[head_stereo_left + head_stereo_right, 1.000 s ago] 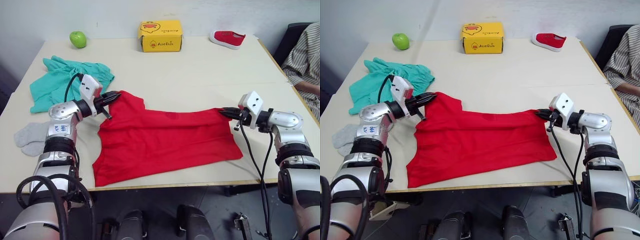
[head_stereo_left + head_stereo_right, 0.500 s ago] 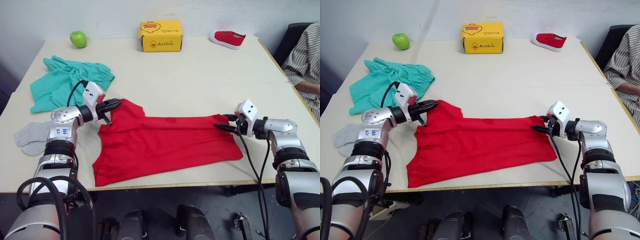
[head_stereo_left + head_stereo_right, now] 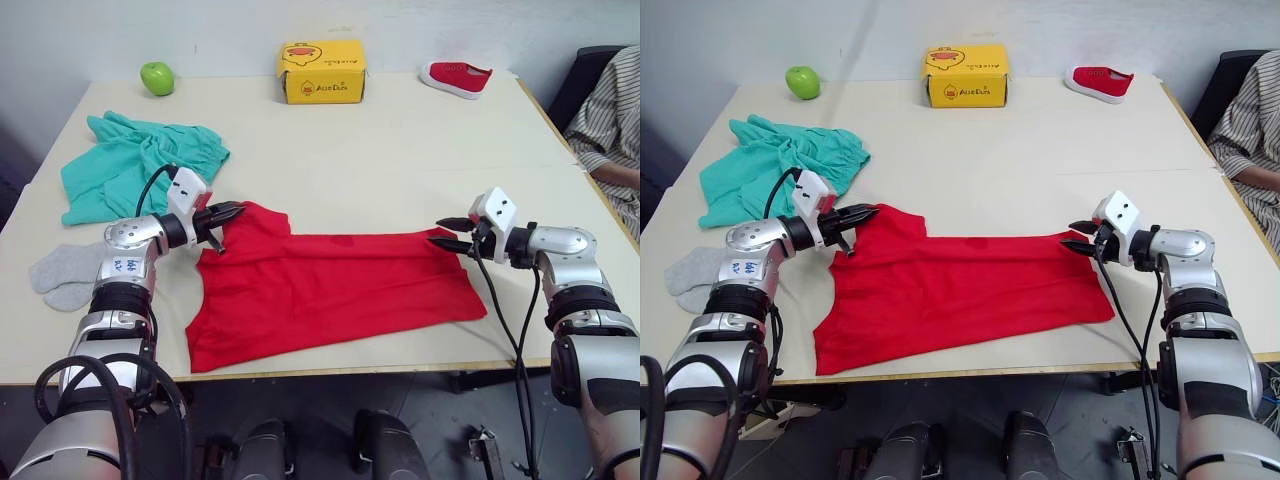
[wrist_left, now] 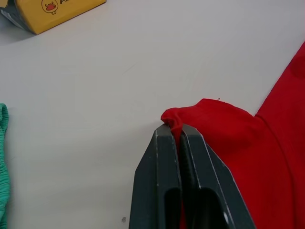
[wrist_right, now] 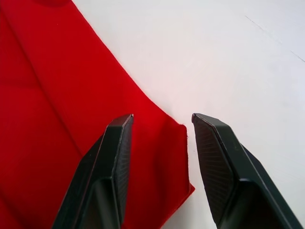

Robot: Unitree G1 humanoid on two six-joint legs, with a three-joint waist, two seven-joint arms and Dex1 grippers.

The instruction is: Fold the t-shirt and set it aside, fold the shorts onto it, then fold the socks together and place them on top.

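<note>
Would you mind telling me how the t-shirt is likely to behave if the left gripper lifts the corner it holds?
Probably floppy: the t-shirt lies flat and creased, and its corner bunches where the left gripper pinches it. It would likely drape and trail rather than rise whole, as the right gripper stands open over the other corner. It looks thin, so likely light.

Pale beige counter (image 3: 400, 160) under soft, even light, with a faint seam crossing its right half. Plain whitish wall (image 3: 420, 25) close behind the far edge; dark grey floor (image 3: 450, 420) below the near edge. Black chair (image 3: 585, 75) at the far right corner, beside a striped sleeve (image 3: 612, 110).
</note>
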